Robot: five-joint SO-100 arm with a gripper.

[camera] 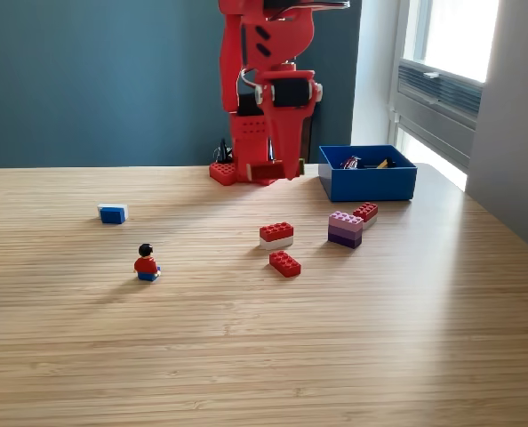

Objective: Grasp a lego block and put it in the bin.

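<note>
Below and toward the exterior view's right of the fingertips, the bin (pixel 367 182) sits on the wooden table (pixel 264 356), holding a few small pieces too dim to name. The gripper (pixel 280 167) hangs pointing down, most likely gripping something; whether its jaws are parted cannot be told. Nearer the camera lie a red-and-white block (pixel 276 235), a flat red block (pixel 284 263), and a purple block (pixel 345 229). Teal wall (pixel 95 80) behind; the arm's top is cropped.
</note>
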